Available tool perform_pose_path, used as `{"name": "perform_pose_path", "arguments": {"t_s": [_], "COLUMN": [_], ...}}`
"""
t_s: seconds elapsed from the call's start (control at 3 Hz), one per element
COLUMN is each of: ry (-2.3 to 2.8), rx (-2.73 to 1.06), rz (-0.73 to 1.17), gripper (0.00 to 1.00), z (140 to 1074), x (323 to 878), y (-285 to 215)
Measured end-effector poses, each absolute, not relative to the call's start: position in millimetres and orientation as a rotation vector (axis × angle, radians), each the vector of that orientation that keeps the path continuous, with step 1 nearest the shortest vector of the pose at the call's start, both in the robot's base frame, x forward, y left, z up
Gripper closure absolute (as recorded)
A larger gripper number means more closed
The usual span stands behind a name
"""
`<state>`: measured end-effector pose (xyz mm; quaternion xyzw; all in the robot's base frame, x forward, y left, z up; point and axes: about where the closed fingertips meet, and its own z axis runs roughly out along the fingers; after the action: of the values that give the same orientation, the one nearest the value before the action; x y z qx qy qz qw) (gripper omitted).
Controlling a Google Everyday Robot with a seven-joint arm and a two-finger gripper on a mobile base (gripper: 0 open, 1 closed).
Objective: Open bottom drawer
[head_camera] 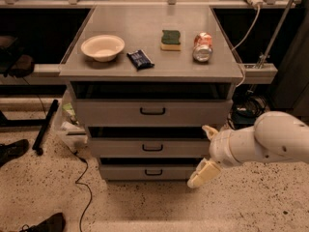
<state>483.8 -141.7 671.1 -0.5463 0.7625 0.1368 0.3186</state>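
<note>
A grey metal cabinet has three drawers. The bottom drawer (145,171) is the shortest and narrowest, with a small black U-shaped handle (153,172). Its front sits back under the middle drawer (149,147). My gripper (206,153) is at the right of the cabinet, in front of the right ends of the middle and bottom drawers. Its two cream fingers are spread apart, one (209,131) up by the middle drawer, the other (203,173) down by the bottom drawer. It holds nothing and is well right of the handle.
The top drawer (152,111) is the tallest. On the cabinet top (149,37) are a white bowl (102,47), a dark snack packet (140,59), a green sponge (171,39) and a tipped can (203,47). Cables (79,182) and a plastic bag (67,122) lie at left on the speckled floor.
</note>
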Motion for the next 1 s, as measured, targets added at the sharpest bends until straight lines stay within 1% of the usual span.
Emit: {"name": "perform_pose_path", "arguments": {"t_s": [1.0], "ry": [1.992], "rx": [-1.431], "rz": [0.512], "gripper": [0.00], "z": [505.6], "x": [525.6], "y": [-156.2]}}
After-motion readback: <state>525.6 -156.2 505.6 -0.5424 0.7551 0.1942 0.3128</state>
